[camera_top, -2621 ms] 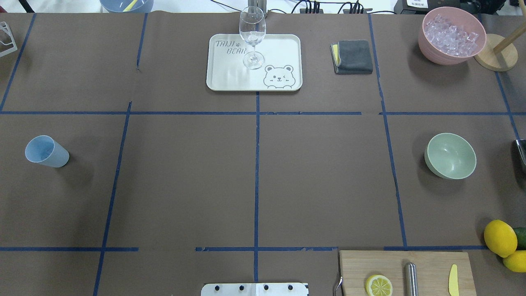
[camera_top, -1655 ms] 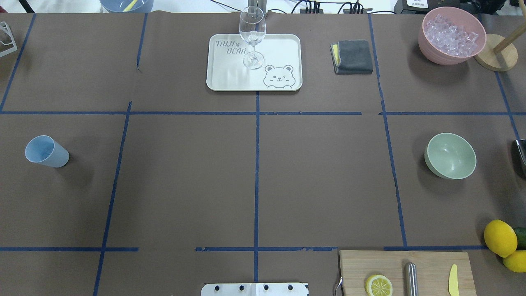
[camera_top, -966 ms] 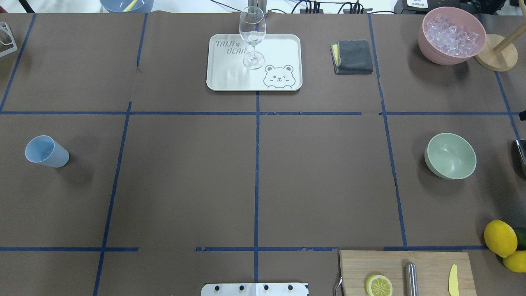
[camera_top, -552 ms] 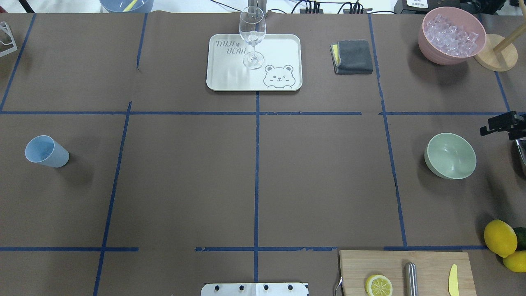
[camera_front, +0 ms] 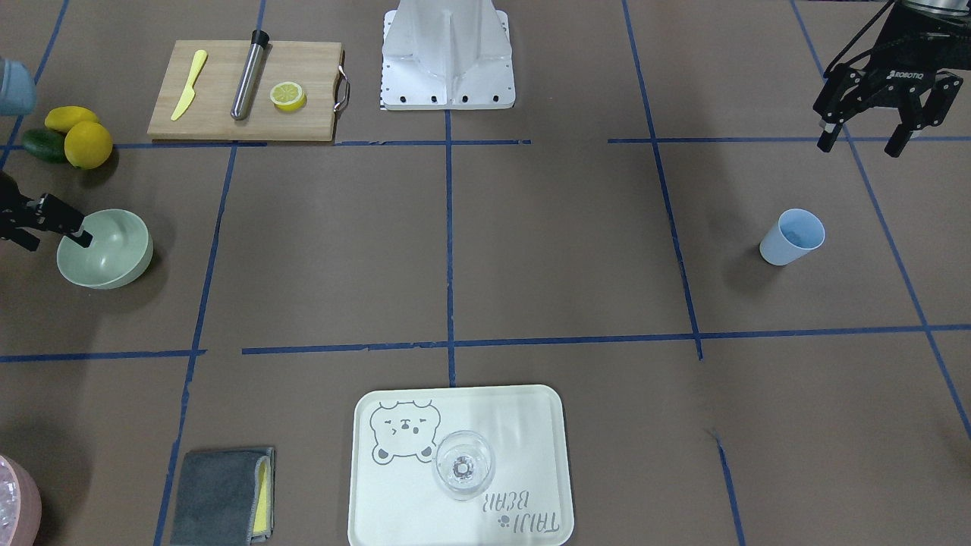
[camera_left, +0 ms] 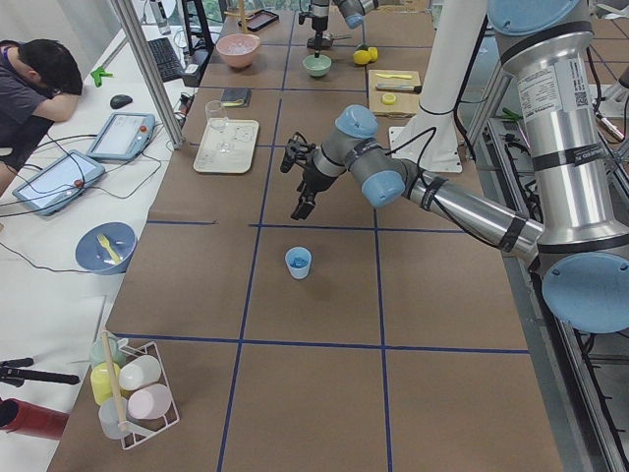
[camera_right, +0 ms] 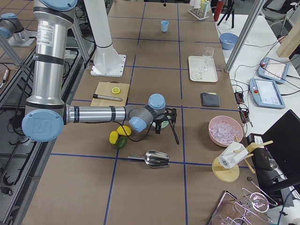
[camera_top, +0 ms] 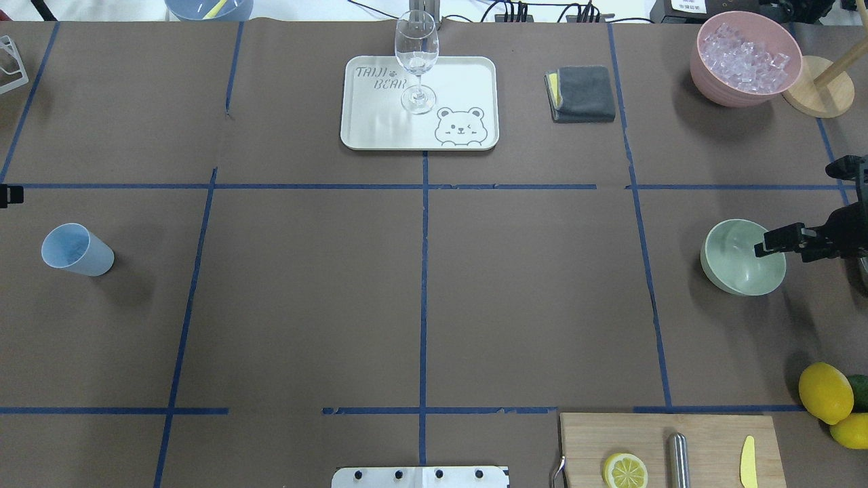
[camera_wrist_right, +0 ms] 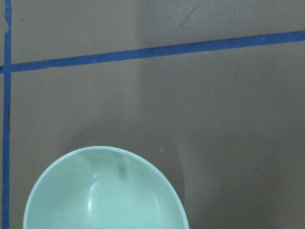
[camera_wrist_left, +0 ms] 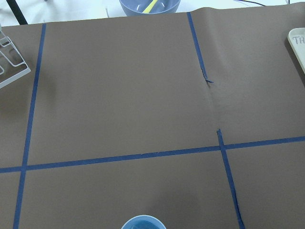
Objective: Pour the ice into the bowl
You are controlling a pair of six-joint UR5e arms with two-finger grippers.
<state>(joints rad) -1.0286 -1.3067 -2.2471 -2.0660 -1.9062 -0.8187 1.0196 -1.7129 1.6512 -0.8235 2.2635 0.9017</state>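
The sage-green bowl (camera_top: 736, 268) stands empty at the table's right; it also shows in the front view (camera_front: 114, 258) and the right wrist view (camera_wrist_right: 105, 191). The ice (camera_top: 744, 54) is heaped in a pink bowl (camera_top: 708, 85) at the far right corner. My right gripper (camera_top: 797, 207) is open and empty, with one fingertip (camera_top: 763, 247) above the green bowl's right rim; it shows at the front view's left edge (camera_front: 57, 241). My left gripper (camera_front: 861, 145) is open and empty, above the table near a light blue cup (camera_front: 791, 236).
A tray (camera_top: 468, 74) with a wine glass (camera_top: 416, 61) stands far centre, a grey cloth (camera_top: 582, 93) beside it. A cutting board (camera_top: 705, 434) with a lemon half, a muddler and a knife lies near right. Lemons (camera_top: 825, 392) and a metal scoop (camera_right: 154, 159) lie by the right edge.
My right gripper has come in from the right edge and moved toward the robot, so one finger is now over the green bowl's rim. My left gripper's tip now shows at the left edge.
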